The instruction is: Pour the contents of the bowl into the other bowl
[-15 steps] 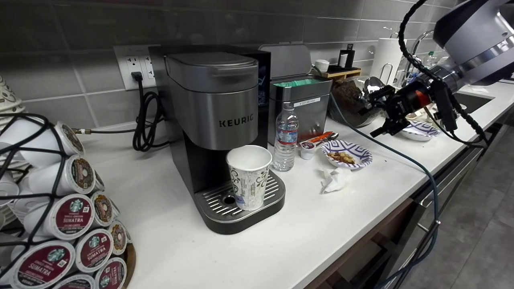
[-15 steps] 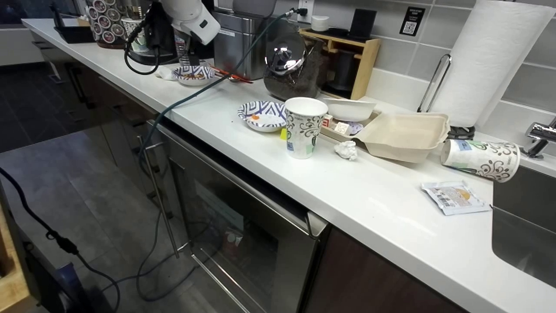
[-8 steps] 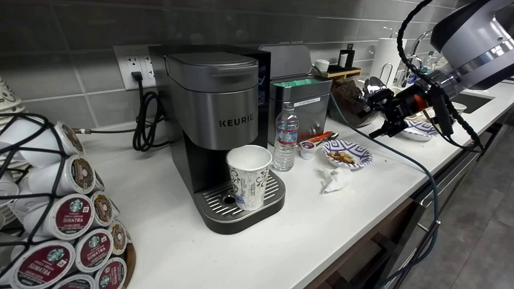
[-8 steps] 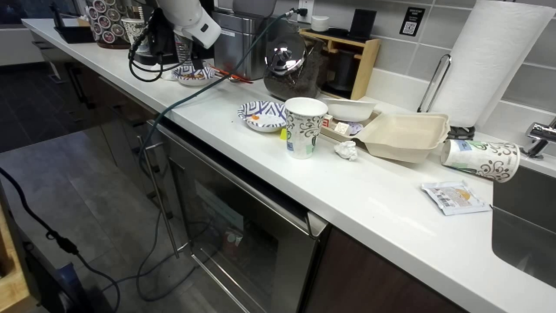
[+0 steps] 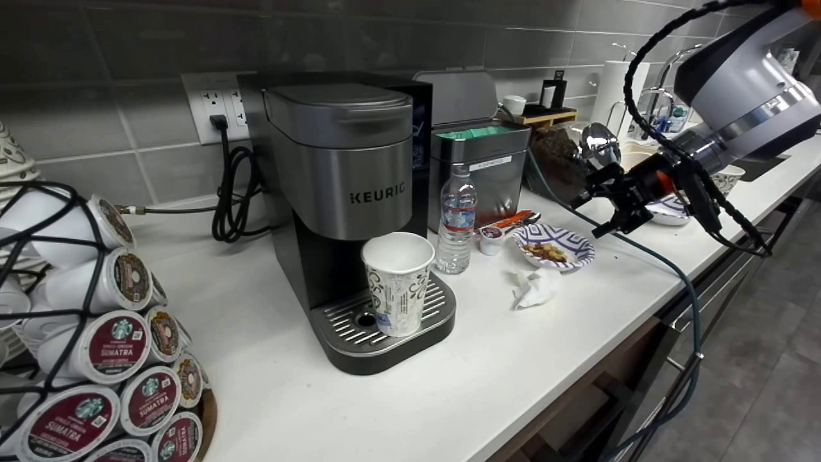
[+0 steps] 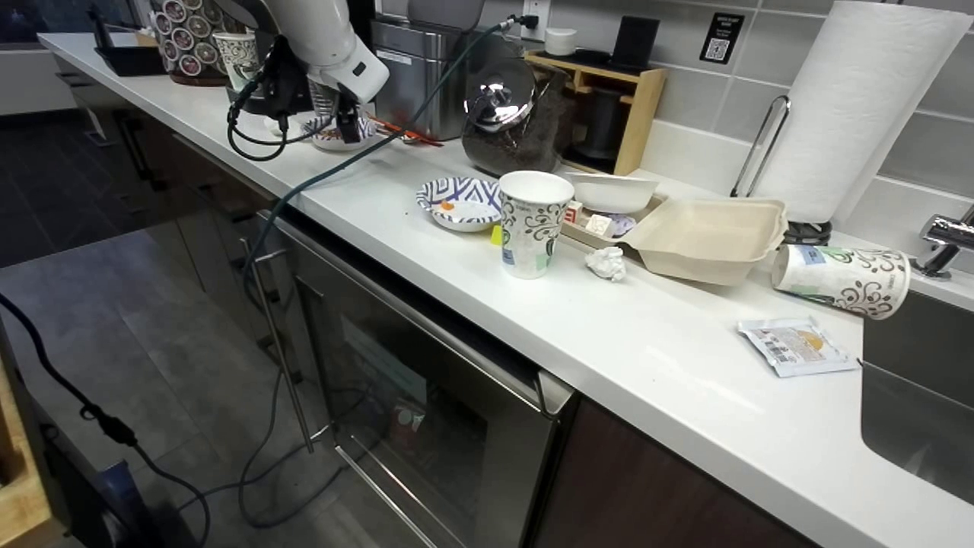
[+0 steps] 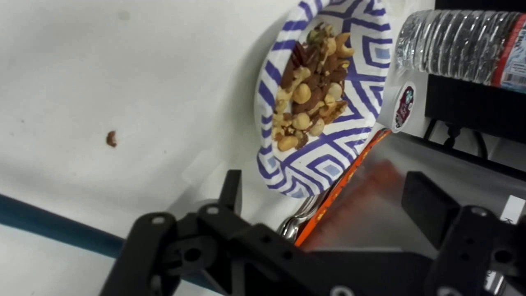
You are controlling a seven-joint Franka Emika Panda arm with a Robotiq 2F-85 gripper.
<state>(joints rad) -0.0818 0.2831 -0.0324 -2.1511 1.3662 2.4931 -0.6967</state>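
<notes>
A shallow paper bowl with a blue-and-white pattern (image 5: 575, 249) stands on the counter and holds mixed nuts. It shows partly behind the arm in an exterior view (image 6: 367, 134) and large in the wrist view (image 7: 363, 94). A similar bowl (image 6: 466, 187) with a small orange scrap inside stands farther along the counter. It is partly hidden by the gripper in an exterior view (image 5: 670, 219). My gripper (image 5: 589, 216) is open and empty, above the counter near the nut bowl. In the wrist view the fingers (image 7: 324, 189) are wide apart, with the bowl beyond them, untouched.
A water bottle (image 5: 457, 224), a metal bin (image 5: 481, 173) and an orange packet with cutlery (image 7: 341, 185) are beside the nut bowl. A teal cable (image 6: 365, 148) crosses the counter. A paper cup (image 6: 533, 228) stands by the farther bowl. A crumpled napkin (image 5: 537, 289) lies nearby.
My gripper has lowered a little and shifted slightly, staying open near the nut bowl. Both bowls are in the same places.
</notes>
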